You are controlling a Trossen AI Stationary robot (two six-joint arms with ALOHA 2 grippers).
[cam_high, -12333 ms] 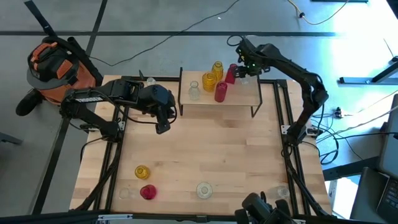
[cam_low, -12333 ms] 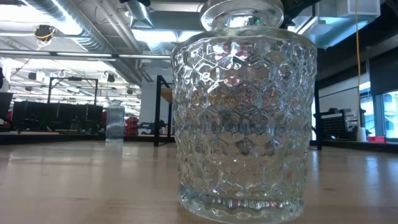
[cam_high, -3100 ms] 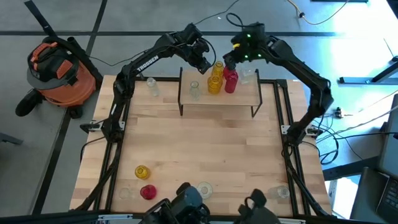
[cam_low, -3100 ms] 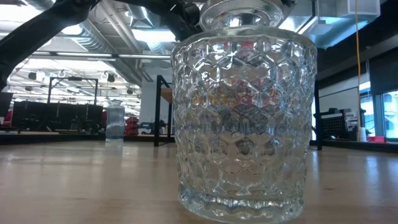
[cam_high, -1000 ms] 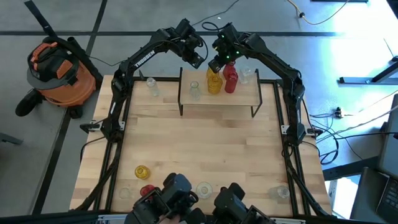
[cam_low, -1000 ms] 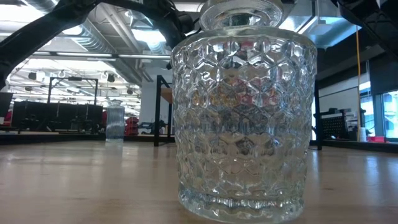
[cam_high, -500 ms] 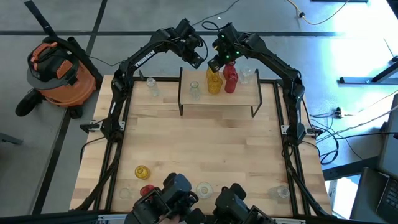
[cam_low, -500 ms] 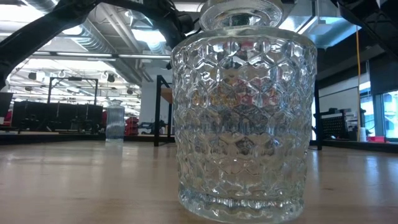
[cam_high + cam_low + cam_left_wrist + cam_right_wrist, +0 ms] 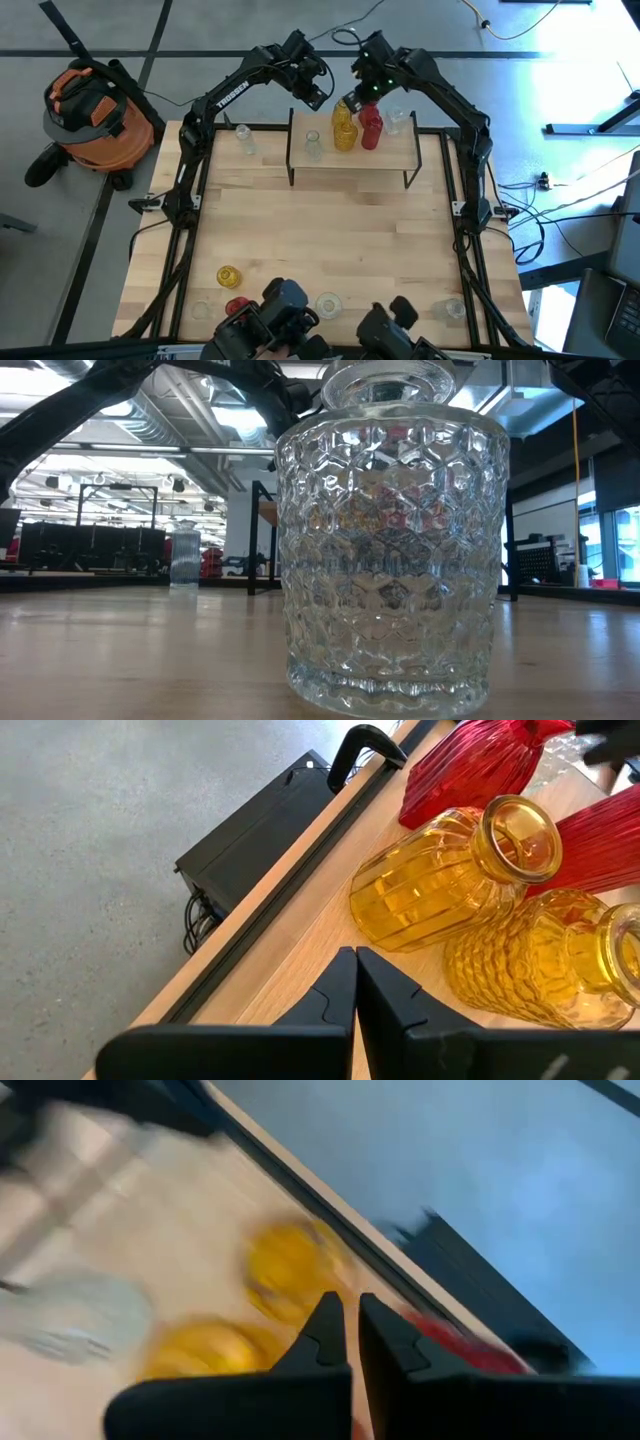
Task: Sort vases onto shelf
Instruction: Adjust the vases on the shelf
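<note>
Both arms are matte black, built of slim tubular links with bulkier joint housings; the left arm [image 9: 225,95] carries white lettering along its upper link. The right arm [image 9: 455,95] shows a small green light near the wrist. Each wrist ends in two flat black angular fingers [image 9: 335,995].

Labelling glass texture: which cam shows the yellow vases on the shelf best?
Left wrist view: two yellow vases fill it, ribs sharp. High view shows them tiny from above; the right wrist view blurs them; the low view only hints at them through a clear vase.

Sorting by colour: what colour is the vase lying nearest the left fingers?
Yellow vase, ribbed; clearest in the left wrist view.
</note>
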